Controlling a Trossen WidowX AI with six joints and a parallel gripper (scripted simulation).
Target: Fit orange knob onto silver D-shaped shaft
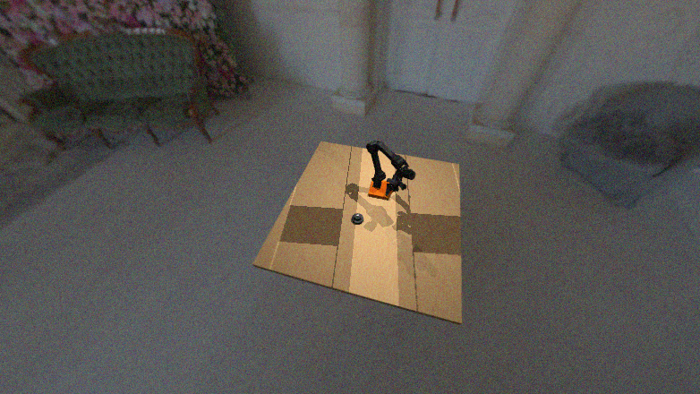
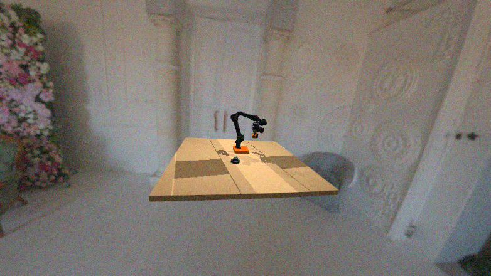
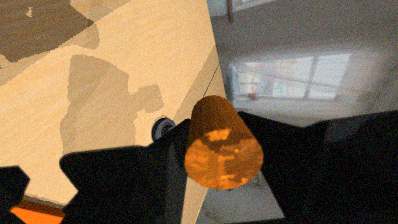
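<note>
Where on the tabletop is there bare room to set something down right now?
Widest: the front stretch, from the round pedestal to the near edge. The far left corner looks free too. Crowded: around the orange base, with the pincer holding the orange knob above the board.

The black arm [image 1: 388,156] [image 2: 247,115] arches high, its gripper [image 2: 255,133] [image 3: 213,120] pointing downward, fingers partly apart

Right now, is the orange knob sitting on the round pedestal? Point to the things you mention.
No, the gripper [image 2: 255,133] [image 3: 213,120] holds the orange knob [image 2: 255,135] [image 3: 223,160] up high, away from the pedestal [image 1: 357,219] [image 2: 235,160] [image 3: 158,130].
</note>
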